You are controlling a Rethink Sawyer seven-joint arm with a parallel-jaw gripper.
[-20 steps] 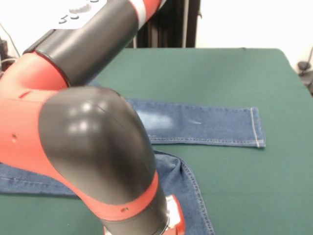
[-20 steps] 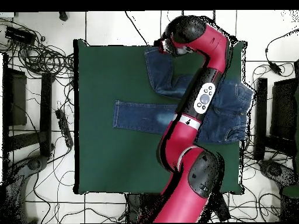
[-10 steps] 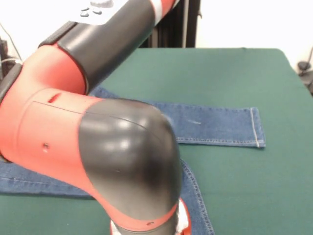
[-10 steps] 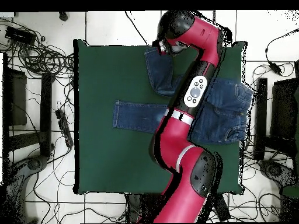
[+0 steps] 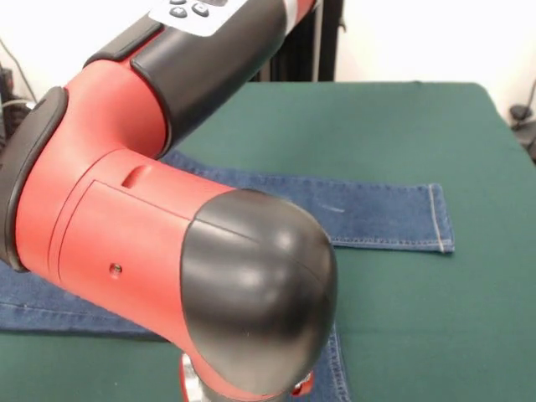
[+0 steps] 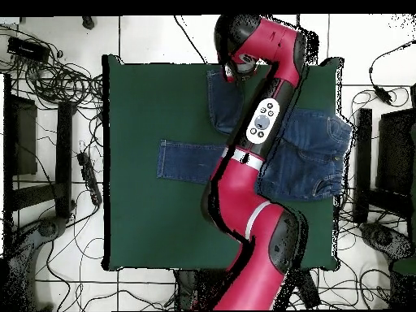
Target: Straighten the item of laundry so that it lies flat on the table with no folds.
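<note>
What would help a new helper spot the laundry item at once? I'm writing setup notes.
Find the dark green table under the red and black arm. Spread across it lies a small pair of blue denim jeans, one leg flat, the other bent toward the table's edge. It is the only cloth there.

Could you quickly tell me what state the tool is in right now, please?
Tool: cannot be told. The arm hides it in both views; its end sits over the upper leg of the jeans near the table's edge.

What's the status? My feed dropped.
Gripper over far table edge, open or closed cannot be told. Jeans: one leg straight, other angled off. Not flat yet.
</note>
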